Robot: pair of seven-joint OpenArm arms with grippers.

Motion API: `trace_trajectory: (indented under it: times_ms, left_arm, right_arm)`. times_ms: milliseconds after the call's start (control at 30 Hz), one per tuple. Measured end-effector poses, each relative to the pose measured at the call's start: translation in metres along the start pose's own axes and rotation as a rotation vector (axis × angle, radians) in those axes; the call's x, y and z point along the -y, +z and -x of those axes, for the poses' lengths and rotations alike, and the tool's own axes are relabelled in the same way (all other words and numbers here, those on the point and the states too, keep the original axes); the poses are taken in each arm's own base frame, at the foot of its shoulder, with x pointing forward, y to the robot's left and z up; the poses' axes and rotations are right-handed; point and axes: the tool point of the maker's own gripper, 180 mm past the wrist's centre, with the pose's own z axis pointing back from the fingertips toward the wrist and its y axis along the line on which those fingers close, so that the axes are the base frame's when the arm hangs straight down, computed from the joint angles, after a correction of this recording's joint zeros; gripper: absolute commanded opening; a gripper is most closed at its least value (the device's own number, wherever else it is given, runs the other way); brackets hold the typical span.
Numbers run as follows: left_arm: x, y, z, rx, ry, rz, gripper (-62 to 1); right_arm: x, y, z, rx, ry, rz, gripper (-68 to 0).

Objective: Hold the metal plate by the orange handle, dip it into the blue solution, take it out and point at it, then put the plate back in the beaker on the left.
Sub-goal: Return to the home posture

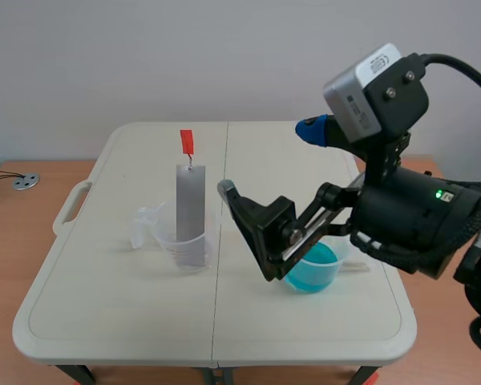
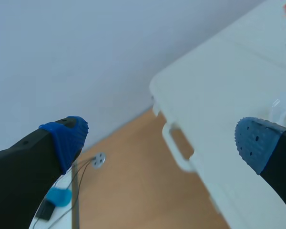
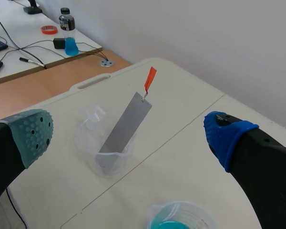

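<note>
Right hand (image 3: 128,136) and left hand (image 2: 160,138) wide open, empty; flat grey metal plate (image 1: 190,196) in clear beaker (image 1: 167,245)

Beaker of blue solution (image 1: 319,269) half hidden behind right pincer (image 1: 268,159) in scene view, cut off by edge in right wrist view.

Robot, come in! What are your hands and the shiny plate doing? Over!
Left gripper open, right gripper open, both empty. Flat grey metal plate stands untouched in the clear plastic beaker. Nothing blocks its orange handle.
</note>
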Motion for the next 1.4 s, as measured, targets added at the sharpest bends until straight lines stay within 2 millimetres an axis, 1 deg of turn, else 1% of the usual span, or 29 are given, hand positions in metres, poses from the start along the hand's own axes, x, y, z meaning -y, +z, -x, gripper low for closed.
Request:
trace_trajectory:
  times_ms: [100,200,267,400,600,700,767,933,1000,1100,1400]
  left_arm:
    - [0.009,-0.007,-0.019,0.058,0.012,0.034,1.4]
    - [0.017,-0.012,-0.03,0.104,0.045,0.029,1.4]
    - [0.025,-0.014,-0.031,0.117,0.066,0.029,1.4]
    - [0.047,-0.018,-0.028,0.121,0.097,0.055,1.4]
    - [0.099,-0.02,-0.023,0.107,0.142,0.172,1.4]
    - [0.113,-0.023,-0.021,0.092,0.155,0.186,1.4]
    - [0.117,-0.026,-0.025,0.109,0.172,0.182,1.4]
    - [0.113,-0.035,-0.036,0.155,0.198,0.144,1.4]
    - [0.115,-0.037,-0.038,0.163,0.201,0.148,1.4]
    - [0.12,-0.037,-0.039,0.163,0.201,0.161,1.4]
    - [0.12,-0.037,-0.038,0.156,0.2,0.161,1.4]
  right_arm:
    - [-0.003,0.01,-0.001,-0.001,0.009,0.005,-1.2]
    - [-0.004,0.017,-0.001,-0.008,0.023,0.014,-1.2]
    - [-0.006,0.021,0.002,-0.017,0.026,0.008,-1.2]
    - [-0.006,0.029,0.009,-0.039,0.026,0.02,-1.2]
    - [-0.014,0.035,0.008,-0.028,0.001,0.022,-1.2]
    - [-0.018,0.036,0.005,-0.021,0.006,0.016,-1.2]
    - [-0.018,0.036,0.004,-0.019,0.007,0.015,-1.2]
    - [-0.018,0.036,0.004,-0.019,0.008,0.015,-1.2]
    - [-0.018,0.036,0.004,-0.02,0.011,0.015,-1.2]
    - [-0.018,0.036,0.004,-0.02,0.011,0.015,-1.2]
    - [-0.018,0.036,0.004,-0.02,0.011,0.015,-1.2]
